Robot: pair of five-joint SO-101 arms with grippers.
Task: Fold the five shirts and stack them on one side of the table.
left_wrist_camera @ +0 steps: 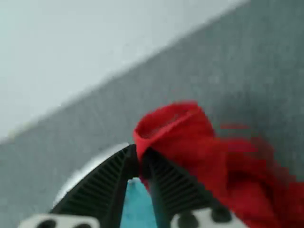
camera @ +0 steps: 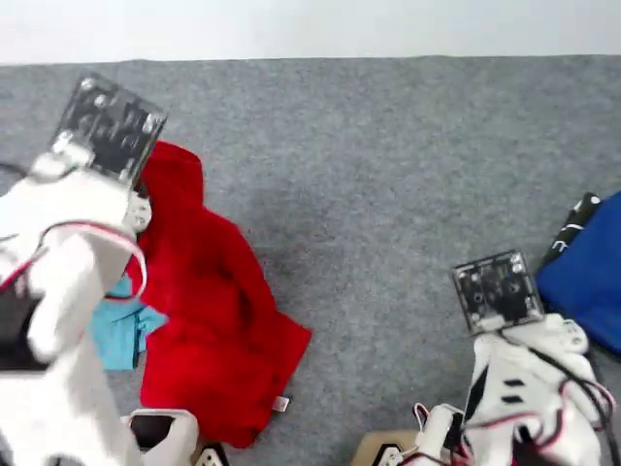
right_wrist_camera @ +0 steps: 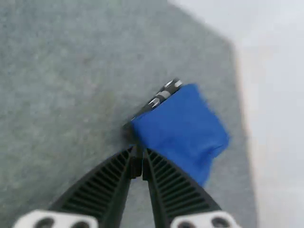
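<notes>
Nearest the arms' bases, the red shirt point(camera: 209, 320) lay rumpled on the left part of the grey table point(camera: 388, 175), its lower hem with a small white tag point(camera: 281, 404) at the near edge. A light-blue shirt point(camera: 121, 330) stuck out from under its left side, partly hidden by the left arm.

The red shirt ran away from the bases in a loose strip toward the left gripper point(left_wrist_camera: 138, 154). In the left wrist view that claw was pressed together at the tips, and a raised fold of red cloth started right there – it looked pinched. The light-blue cloth showed through the slit between the fingers.

On the right, the right gripper point(right_wrist_camera: 137, 159) hung over bare table with its fingers pressed together on nothing. Just beyond its tips lay a folded blue shirt point(right_wrist_camera: 183, 130), flat at the table's right edge. A black piece with pale marks point(right_wrist_camera: 161, 95) poked out from under the blue shirt's far side – what it was could not be told.

Past both arms the grey table ran on to a pale wall point(camera: 310, 29).
</notes>
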